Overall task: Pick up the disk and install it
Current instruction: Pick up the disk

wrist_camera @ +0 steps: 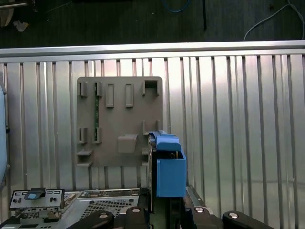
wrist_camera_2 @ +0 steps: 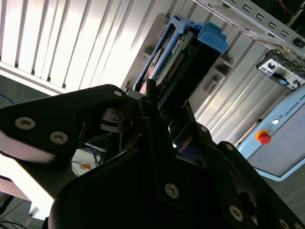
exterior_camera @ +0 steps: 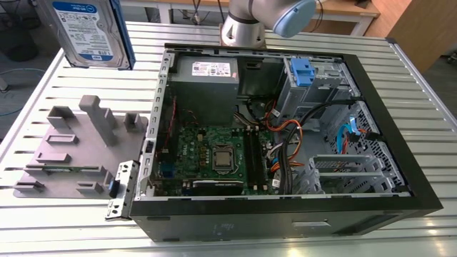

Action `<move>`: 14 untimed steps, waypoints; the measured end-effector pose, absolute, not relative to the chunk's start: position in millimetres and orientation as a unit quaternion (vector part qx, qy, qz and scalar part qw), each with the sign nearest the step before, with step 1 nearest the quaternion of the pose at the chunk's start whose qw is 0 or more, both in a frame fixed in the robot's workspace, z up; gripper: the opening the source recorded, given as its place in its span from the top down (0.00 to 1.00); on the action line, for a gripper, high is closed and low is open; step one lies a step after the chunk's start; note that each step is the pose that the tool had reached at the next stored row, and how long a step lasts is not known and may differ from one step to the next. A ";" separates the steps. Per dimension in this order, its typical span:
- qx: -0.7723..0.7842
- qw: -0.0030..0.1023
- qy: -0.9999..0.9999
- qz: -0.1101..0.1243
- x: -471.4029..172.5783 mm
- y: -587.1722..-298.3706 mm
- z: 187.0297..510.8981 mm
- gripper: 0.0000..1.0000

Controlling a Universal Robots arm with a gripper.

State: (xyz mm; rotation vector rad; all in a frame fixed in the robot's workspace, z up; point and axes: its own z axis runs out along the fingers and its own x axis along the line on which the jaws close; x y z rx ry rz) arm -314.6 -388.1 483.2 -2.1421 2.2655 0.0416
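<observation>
Your gripper is closed on the disk: in the second wrist view its black fingers press against the drive's two broad faces, with the connector end and the blue side rail sticking out past them. In the first wrist view the same rail stands out from the gripper, over the edge of the grey fixture plate that lies closest to the computer case.

In the exterior view the disk is clear of the table, upright, at the far left, with its blue-and-white label facing the camera. It is well apart from the case. The fixture plate lies flat on the table just left of the case.

The case lies open on its side. Inside, the grey power supply sits at the far left and the silver drive cage with its blue latch at the far right. The arm rises just beyond the case's far wall.
</observation>
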 end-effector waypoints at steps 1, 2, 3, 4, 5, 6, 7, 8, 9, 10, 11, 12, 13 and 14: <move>-0.687 0.012 0.727 0.013 -314.5 -388.1 483.3 0.65; -0.687 0.012 0.726 0.013 -313.7 -388.1 483.4 0.65; -0.687 0.012 0.726 0.013 -312.7 -388.1 483.4 0.65; -0.687 0.012 0.726 0.013 -311.4 -388.1 483.2 0.65; -0.687 0.012 0.726 0.013 -309.6 -388.1 483.2 0.65; -0.687 0.012 0.726 0.013 -307.8 -388.1 483.2 0.65; -0.687 0.012 0.726 0.013 -305.7 -388.1 483.2 0.65; -0.687 0.012 0.726 0.013 -303.4 -388.1 483.2 0.65; -0.687 0.012 0.726 0.013 -301.1 -388.1 483.2 0.65; -0.687 0.012 0.726 0.013 -298.7 -388.1 483.1 0.65; -0.687 0.012 0.726 0.013 -296.4 -388.1 483.1 0.65; -0.687 0.012 0.727 0.013 -293.9 -388.1 483.1 0.65; -0.687 0.012 0.726 0.013 -291.1 -388.1 483.1 0.65; -0.687 0.012 0.726 0.013 -287.9 -388.1 483.0 0.65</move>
